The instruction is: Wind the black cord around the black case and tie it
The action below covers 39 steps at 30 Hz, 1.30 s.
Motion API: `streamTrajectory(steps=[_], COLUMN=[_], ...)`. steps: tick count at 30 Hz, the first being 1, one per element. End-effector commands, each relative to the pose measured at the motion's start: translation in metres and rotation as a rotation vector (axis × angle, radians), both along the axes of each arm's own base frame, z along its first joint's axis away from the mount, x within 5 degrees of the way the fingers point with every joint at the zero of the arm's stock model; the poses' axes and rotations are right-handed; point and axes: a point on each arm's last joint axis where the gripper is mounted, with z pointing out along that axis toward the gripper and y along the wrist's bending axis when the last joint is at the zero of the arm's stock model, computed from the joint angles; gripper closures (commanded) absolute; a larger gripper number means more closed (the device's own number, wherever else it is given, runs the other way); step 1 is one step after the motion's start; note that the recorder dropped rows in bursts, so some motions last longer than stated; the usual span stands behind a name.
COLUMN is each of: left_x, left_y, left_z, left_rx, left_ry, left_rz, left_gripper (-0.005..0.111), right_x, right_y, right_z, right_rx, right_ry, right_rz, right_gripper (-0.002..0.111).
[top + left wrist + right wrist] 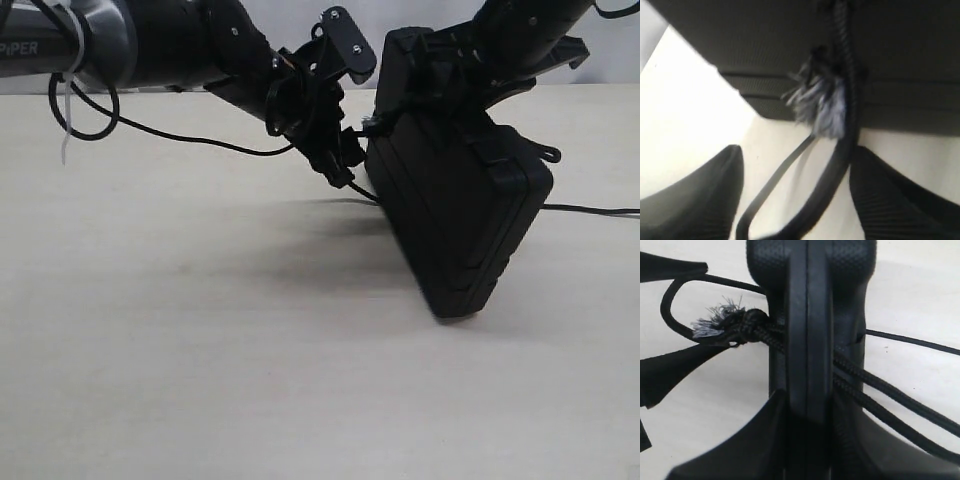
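Note:
The black case (455, 215) stands tilted with one lower corner on the table. My right gripper (470, 85) grips its top edge, and in the right wrist view the case (807, 315) is clamped between the shut fingers of that gripper (807, 400). The black cord (875, 385) crosses the case's edge in two strands and ends in a frayed greyish knot (720, 322) at the case's side. My left gripper (340, 165) is open at that side, its fingers either side of the knot (822, 107). A loop of cord (837, 165) hangs between the spread fingers of this gripper (797, 165).
A thin smooth black cable (590, 210) lies on the beige table right of the case. Another cable with a white zip tie (66, 120) hangs from the left arm and trails over the table towards the left gripper.

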Motion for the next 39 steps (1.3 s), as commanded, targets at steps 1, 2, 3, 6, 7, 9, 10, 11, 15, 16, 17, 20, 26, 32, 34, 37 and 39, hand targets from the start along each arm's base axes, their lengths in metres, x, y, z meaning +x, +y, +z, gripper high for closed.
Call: streamTrajectory(steps=[1, 2, 3, 6, 7, 9, 10, 11, 15, 16, 17, 20, 26, 32, 34, 37, 39], left_x=[0.003, 0.003, 0.003, 0.002, 0.001, -0.001, -0.002, -0.004, -0.008, -0.011, -0.011, -0.017, -0.028, -0.023, -0.023, -0.008, 0.0], left_y=[-0.005, -0.005, -0.005, -0.007, -0.008, -0.012, -0.014, -0.016, -0.024, -0.027, -0.027, -0.034, -0.049, -0.047, -0.043, -0.011, 0.004], left_z=[-0.001, -0.002, -0.002, -0.001, 0.0, 0.001, 0.002, 0.003, 0.005, 0.005, 0.005, 0.005, 0.006, 0.017, 0.017, 0.014, 0.013], left_rx=[-0.037, -0.036, -0.036, -0.066, -0.081, -0.119, -0.137, -0.146, -0.164, -0.162, -0.159, -0.151, -0.138, -0.225, -0.232, -0.254, -0.247], left_ry=[-0.028, -0.025, -0.024, -0.009, -0.006, 0.01, 0.013, 0.008, -0.011, -0.014, -0.015, -0.02, -0.064, -0.057, -0.006, 0.128, 0.139], left_rz=[0.023, 0.021, 0.02, 0.026, 0.026, 0.015, -0.003, -0.023, -0.07, -0.081, -0.086, -0.119, -0.162, -0.055, -0.066, -0.047, -0.04], left_gripper=[0.072, 0.082, 0.089, 0.107, 0.107, 0.107, 0.107, 0.107, 0.107, 0.107, 0.107, 0.107, 0.107, 0.107, 0.107, 0.079, 0.048], right_x=[-0.004, -0.004, -0.004, -0.004, -0.004, -0.004, -0.004, -0.004, -0.004, -0.004, -0.004, -0.004, -0.004, -0.004, -0.004, -0.004, -0.004], right_y=[0.002, 0.002, 0.002, 0.002, 0.002, 0.002, 0.002, 0.002, 0.002, 0.002, 0.002, 0.003, 0.003, 0.003, 0.003, 0.003, 0.003], right_z=[-0.005, -0.005, -0.005, -0.005, -0.005, -0.005, -0.005, -0.005, -0.005, -0.005, -0.005, -0.005, -0.005, -0.005, -0.005, -0.005, -0.005], right_rx=[0.009, 0.009, 0.009, 0.009, 0.009, 0.009, 0.009, 0.009, 0.009, 0.012, 0.013, 0.017, 0.017, 0.015, 0.015, 0.015, 0.015], right_ry=[0.059, 0.059, 0.059, 0.059, 0.059, 0.059, 0.059, 0.059, 0.059, 0.059, 0.059, 0.06, 0.06, 0.06, 0.06, 0.06, 0.06], right_rz=[0.007, 0.007, 0.007, 0.007, 0.007, 0.007, 0.007, 0.007, 0.007, 0.007, 0.007, 0.007, 0.007, 0.007, 0.007, 0.007, 0.007], right_gripper=[0.104, 0.104, 0.104, 0.104, 0.104, 0.104, 0.104, 0.104, 0.104, 0.104, 0.104, 0.104, 0.104, 0.104, 0.104, 0.104, 0.104])
